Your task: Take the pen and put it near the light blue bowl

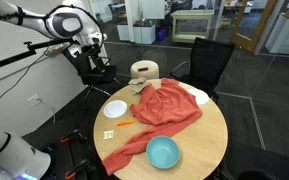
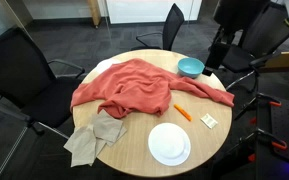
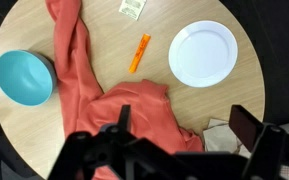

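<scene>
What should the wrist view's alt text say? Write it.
An orange pen lies on a round wooden table between a white plate and a red cloth, with a light blue bowl beyond the cloth. The open, empty gripper shows at the bottom.

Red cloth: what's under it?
The wooden table shows around the red cloth. Anything beneath its folds is covered. The orange pen, light blue bowl and white plate lie beside it, uncovered.
</scene>
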Tool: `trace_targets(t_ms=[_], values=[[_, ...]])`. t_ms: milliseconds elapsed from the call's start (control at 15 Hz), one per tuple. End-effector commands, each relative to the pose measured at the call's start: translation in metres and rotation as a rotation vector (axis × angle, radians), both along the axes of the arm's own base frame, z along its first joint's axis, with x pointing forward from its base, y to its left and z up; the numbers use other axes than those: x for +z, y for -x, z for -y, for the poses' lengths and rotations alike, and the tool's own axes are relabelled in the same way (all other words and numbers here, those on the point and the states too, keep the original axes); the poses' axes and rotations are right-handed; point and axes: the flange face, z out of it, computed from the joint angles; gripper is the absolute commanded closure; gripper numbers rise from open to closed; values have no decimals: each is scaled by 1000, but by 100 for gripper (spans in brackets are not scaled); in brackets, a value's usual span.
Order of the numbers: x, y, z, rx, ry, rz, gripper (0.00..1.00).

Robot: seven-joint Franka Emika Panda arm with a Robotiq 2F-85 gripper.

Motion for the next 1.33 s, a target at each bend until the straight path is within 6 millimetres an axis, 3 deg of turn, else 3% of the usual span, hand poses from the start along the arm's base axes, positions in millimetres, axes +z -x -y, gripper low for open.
trace_targets(t_ms=[0,400,667,933,1267], values=[[0,0,0,0,0,-1,0],[0,0,0,0,0,-1,0],[-13,0,10,-26,5,8,0],[-43,4,28,-58,-13,-1,0],[-103,4,49,-98,-97,84,0]])
